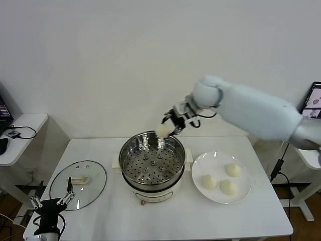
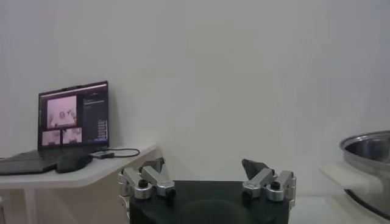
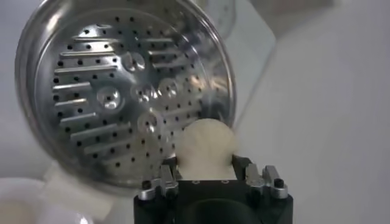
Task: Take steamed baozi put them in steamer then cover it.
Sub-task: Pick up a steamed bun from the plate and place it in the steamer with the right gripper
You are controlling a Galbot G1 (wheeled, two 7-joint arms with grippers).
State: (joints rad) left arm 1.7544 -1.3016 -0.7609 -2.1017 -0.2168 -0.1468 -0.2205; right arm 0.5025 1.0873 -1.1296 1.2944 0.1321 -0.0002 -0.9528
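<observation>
Right gripper [image 1: 173, 124]: clenched on one baozi [image 1: 163, 131], poised above the far rim of the steamer [image 1: 152, 163], perforated tray directly below. Left gripper [image 1: 50, 203]: released, parked beside the glass lid [image 1: 78, 184].

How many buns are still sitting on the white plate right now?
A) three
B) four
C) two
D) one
A: three buns lie on the white plate, while the right gripper holds a fourth bun above the far rim of the steamer, whose perforated tray has no bun on it yet.
</observation>
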